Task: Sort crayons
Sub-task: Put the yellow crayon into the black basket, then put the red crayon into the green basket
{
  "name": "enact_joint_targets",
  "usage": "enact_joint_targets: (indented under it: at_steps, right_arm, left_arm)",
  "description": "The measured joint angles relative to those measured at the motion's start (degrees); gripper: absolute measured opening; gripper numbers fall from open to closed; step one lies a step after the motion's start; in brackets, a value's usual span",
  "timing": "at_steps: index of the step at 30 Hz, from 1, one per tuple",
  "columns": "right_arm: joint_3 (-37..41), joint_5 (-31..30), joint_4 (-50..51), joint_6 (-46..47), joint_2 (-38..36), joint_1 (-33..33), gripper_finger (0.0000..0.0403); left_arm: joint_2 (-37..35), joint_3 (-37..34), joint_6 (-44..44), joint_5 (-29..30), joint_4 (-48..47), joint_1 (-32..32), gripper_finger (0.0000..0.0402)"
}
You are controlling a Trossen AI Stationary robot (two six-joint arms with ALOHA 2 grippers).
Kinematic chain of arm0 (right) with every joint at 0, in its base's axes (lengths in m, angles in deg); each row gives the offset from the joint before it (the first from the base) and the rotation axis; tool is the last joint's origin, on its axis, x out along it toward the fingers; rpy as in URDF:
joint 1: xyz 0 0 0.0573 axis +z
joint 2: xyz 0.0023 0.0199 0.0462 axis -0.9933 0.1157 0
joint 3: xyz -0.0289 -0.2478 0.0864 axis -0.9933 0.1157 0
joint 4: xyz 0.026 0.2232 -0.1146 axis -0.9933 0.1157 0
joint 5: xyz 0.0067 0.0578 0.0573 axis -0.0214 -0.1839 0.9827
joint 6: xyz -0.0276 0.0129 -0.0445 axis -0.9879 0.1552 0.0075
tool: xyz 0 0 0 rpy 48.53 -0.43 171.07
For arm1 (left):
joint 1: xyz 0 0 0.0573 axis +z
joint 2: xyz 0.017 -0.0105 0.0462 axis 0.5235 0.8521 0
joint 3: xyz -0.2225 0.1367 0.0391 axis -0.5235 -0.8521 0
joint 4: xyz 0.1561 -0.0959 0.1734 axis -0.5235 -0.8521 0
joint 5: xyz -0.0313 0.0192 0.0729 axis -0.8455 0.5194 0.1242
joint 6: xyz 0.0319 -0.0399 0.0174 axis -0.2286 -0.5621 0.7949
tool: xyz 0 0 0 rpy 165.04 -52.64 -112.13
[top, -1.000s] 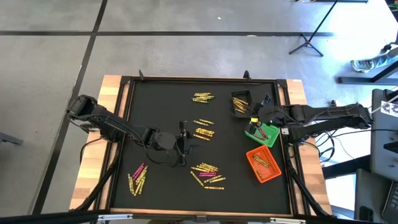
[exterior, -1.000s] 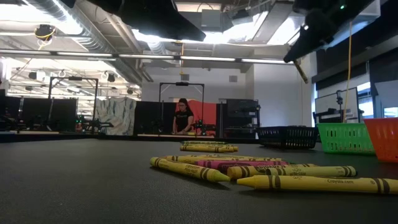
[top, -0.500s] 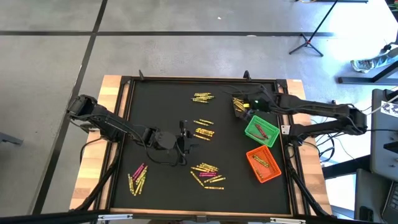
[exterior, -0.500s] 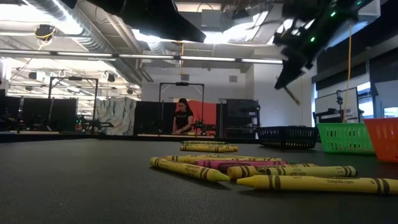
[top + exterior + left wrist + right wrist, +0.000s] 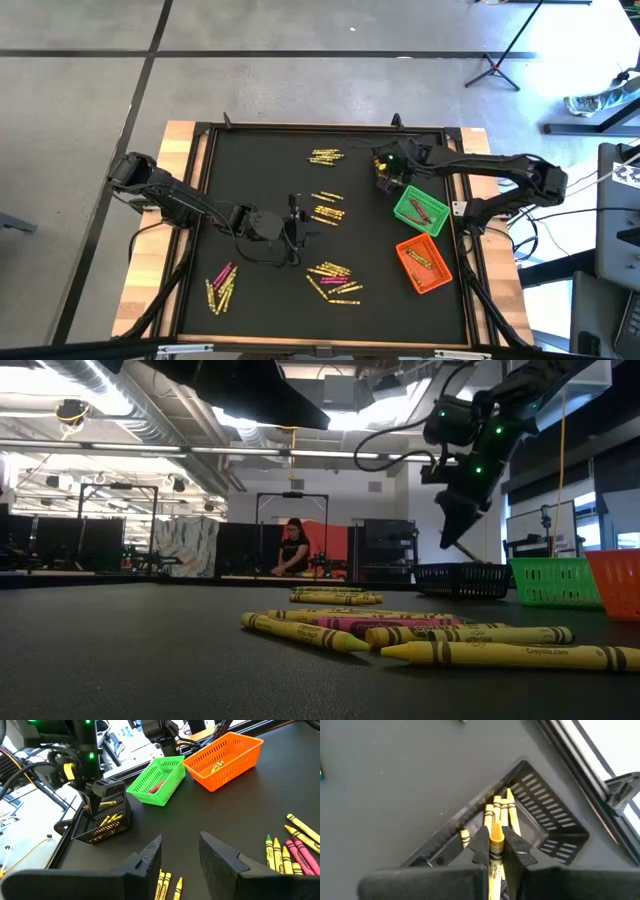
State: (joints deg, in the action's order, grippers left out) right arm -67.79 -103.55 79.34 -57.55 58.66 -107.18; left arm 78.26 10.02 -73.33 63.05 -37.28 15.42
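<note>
Right hand point(image 5: 496, 851) pinching a yellow crayon point(image 5: 495, 845) between closed fingers, hovering directly over black bin point(image 5: 386, 166) holding more yellow crayons. Left hand point(image 5: 179, 851) waiting mid-counter point(image 5: 260, 170), fingers apart, gripping nothing. Loose crayons point(image 5: 332, 280) lying scattered in clusters on counter. Green bin point(image 5: 420, 211) and orange bin point(image 5: 424, 266) sitting beside black one.

Table top point(image 5: 260, 180): matt black, smooth, framed by pale bare wood point(image 5: 135, 280). Bins, black point(image 5: 545, 825), green point(image 5: 160, 780) and orange point(image 5: 225, 752): slotted plastic mesh. Crayons point(image 5: 480, 650): waxy, paper-wrapped.
</note>
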Motion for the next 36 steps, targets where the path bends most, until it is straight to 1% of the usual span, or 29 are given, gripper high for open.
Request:
enact_joint_targets:
  at_steps: [3,6,8,13,15,18,21,25,27,29,32,36]
  right_arm:
    - [0.00,0.06,0.02,-0.27,0.88,0.14,0.0019]
    - [0.00,0.05,0.21,-0.18,1.38,0.14,0.0034]
    - [0.00,0.00,0.23,-0.15,1.38,0.14,0.0059]
    - [0.00,-0.14,-0.23,-0.12,1.38,0.14,0.0147]
    - [0.00,-0.08,-0.96,-0.17,1.36,0.17,0.0175]
    - [0.00,0.19,-3.28,-0.61,0.44,1.27,0.0200]
    - [0.00,0.55,-8.56,-3.62,-1.27,3.96,0.0205]
    - [0.00,2.84,-17.73,-7.45,-2.69,8.75,0.0200]
    - [0.00,5.04,-22.53,-9.27,-2.71,11.09,0.0198]
    - [0.00,7.30,-26.60,-11.38,-2.60,13.07,0.0198]
    - [-0.01,9.86,-31.92,-13.07,-2.09,15.66,0.0198]
    - [-0.07,11.83,-37.29,-14.22,-1.72,18.27,0.0198]
  left_arm:
    - [0.00,0.00,-0.04,0.00,0.24,0.00,0.0114]
    - [0.00,0.00,-0.04,0.00,0.35,0.00,0.0114]
    - [0.00,0.00,-0.04,0.00,0.34,0.00,0.0114]
    - [0.00,0.00,-0.04,0.00,0.37,0.00,0.0114]
    - [0.00,0.00,-0.04,0.02,0.37,0.00,0.0114]
    - [0.00,0.00,-1.37,0.00,0.25,0.00,0.0114]
    - [0.00,0.00,-4.10,0.00,-1.81,0.00,0.0114]
    - [-0.19,0.01,-7.91,-0.17,-8.43,-0.06,0.0114]
    - [-0.67,0.77,-11.90,-1.23,-14.93,-0.35,0.0114]
    - [-0.72,2.65,-16.26,-3.51,-22.11,-0.66,0.0114]
    - [-0.72,5.45,-24.06,-8.59,-34.82,-1.25,0.0114]
    - [-0.81,7.21,-36.63,-19.92,-46.89,-1.39,0.0114]
